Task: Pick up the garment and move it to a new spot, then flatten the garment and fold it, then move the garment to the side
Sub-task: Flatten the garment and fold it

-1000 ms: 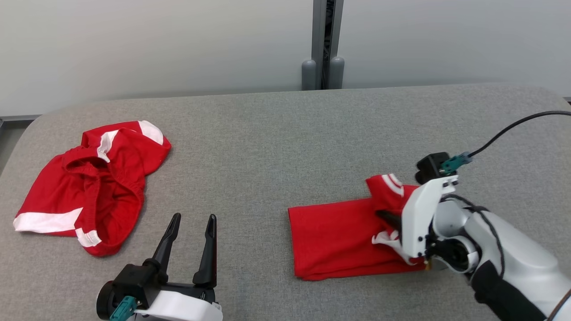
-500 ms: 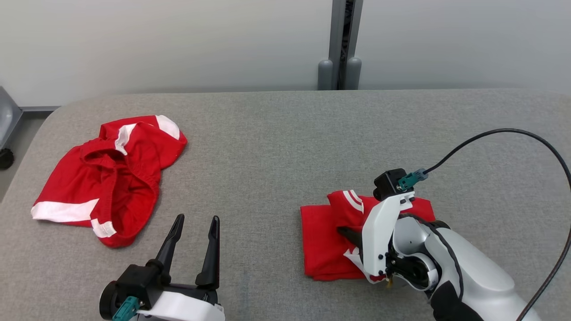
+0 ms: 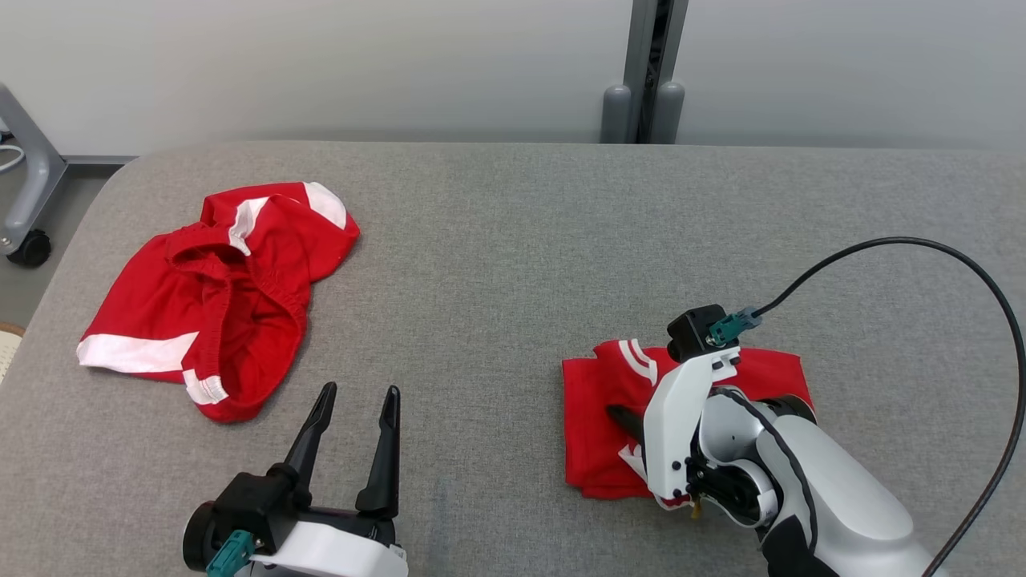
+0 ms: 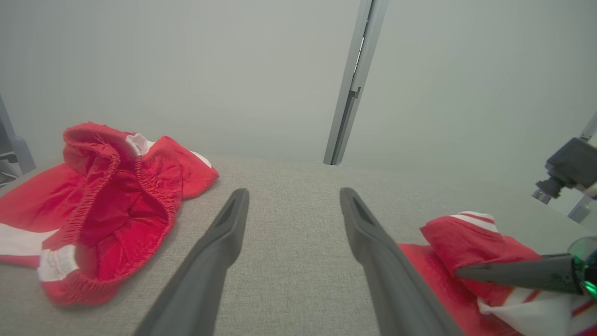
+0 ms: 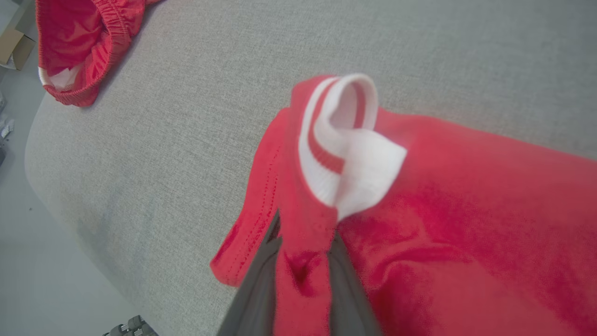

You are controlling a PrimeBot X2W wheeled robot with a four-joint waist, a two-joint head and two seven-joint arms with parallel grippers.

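The garment (image 3: 597, 449) is red cloth with a white striped cuff, lying doubled over at the right of the grey table (image 3: 497, 264). My right gripper (image 3: 629, 423) is low over its middle, shut on a pinched ridge of the red cloth. In the right wrist view the cloth (image 5: 443, 210) rises between the two fingers of the right gripper (image 5: 303, 266), with the cuff (image 5: 347, 140) curled just beyond. My left gripper (image 3: 359, 393) stands open at the near left, holding nothing. In the left wrist view the left gripper (image 4: 294, 196) points across bare table, with the garment (image 4: 466, 242) to its right.
Red shorts (image 3: 216, 296) with white bands lie bunched at the table's left, and show again as the shorts (image 4: 116, 210). A black cable (image 3: 922, 248) loops over the right side. A grey post (image 3: 645, 104) stands behind the far edge. A wheeled frame (image 3: 28, 240) sits off the left corner.
The head camera has turned, shifting the whole picture rightward. My right gripper has carried its pinch of cloth leftward over the garment, which now lies shorter and doubled. The left gripper has stayed put.
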